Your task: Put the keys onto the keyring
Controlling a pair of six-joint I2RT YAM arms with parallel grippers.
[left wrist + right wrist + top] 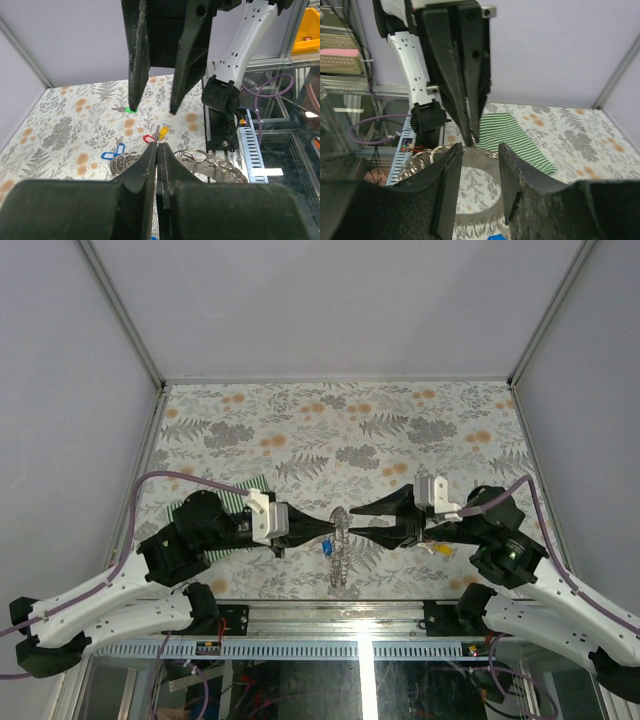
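Fingers, left gripper (330, 528): pressed together, apparently pinching the top rim of the keyring (338, 565), so the loop stays lifted and presented toward the other arm.
Fingers, right gripper (351, 521): parted to a moderate gap with nothing between them, tips just beside the held rim and facing the left tips head-on.
Keyring position: centre of the table (300, 430), near its front edge; from the pinch it trails toward the arm bases.
Keys: blue key (327, 548) lies just beside the loop; cannot tell whether it is threaded. Red key (148, 138) and yellow key (163, 131) lie close together by the right arm. Green key (131, 110) lies farther back, apart from the rest.
Judgement: threading not yet done; the right gripper is free to fetch a key.
Cloth: green striped cloth (238, 498) sits under the left arm, clear of the work.
Room: open floral surface behind both grippers; the front edge is close, and the facing tips leave little slack between them.
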